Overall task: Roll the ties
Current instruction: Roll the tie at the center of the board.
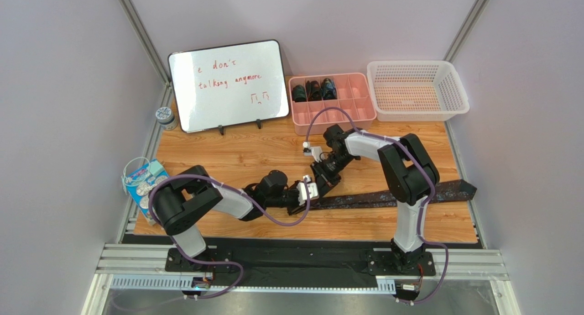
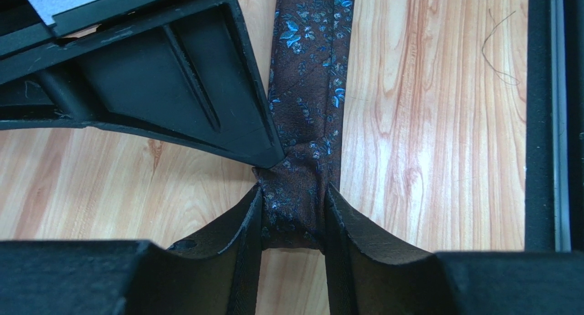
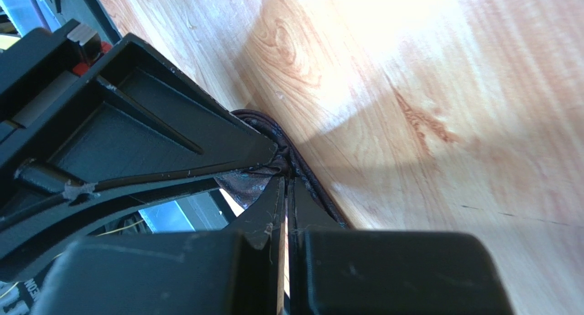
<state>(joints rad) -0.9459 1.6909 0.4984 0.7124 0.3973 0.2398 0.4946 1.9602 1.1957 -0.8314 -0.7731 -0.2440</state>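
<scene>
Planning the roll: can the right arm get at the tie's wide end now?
Probably not yet. The right pincer is shut on the tie at its folded middle. The wide end lies uncovered at the right edge of the table, so the way looks free once it lets go.

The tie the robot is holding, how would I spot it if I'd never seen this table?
Find the wooden table and look along its near edge. The tie lies there as one long dark strip, its folded end pinched by the left gripper. The other ties are small coils in the pink tray.
</scene>
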